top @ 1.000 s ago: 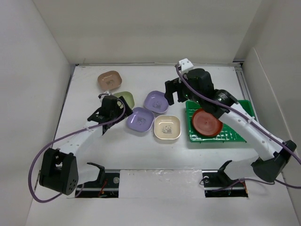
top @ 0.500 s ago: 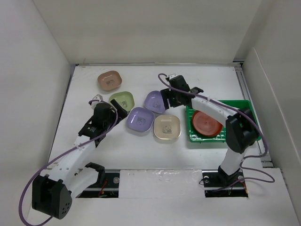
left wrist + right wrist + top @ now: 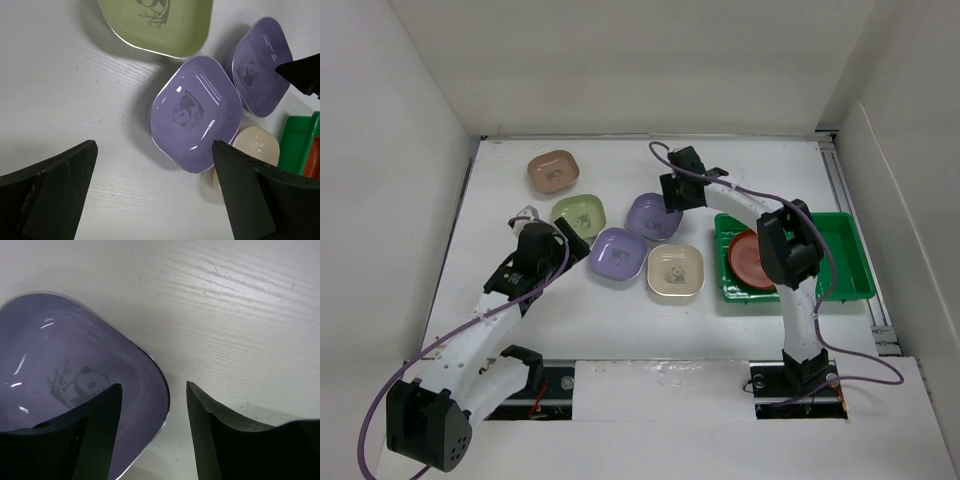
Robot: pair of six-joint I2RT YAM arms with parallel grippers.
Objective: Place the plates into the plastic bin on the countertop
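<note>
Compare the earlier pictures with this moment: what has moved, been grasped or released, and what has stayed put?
The right gripper came down to the far lavender plate, jaws now astride its rim, not clamped. The left gripper drew back slightly, uncovering the light green plate, still open. Nothing grasped or released; every plate, including the red plate in the bin, stayed put.

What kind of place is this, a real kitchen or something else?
Probably a robot test booth, not a kitchen: plain white walls close in a white table, two arms are bolted at its near edge, with plates and a green bin laid out.
</note>
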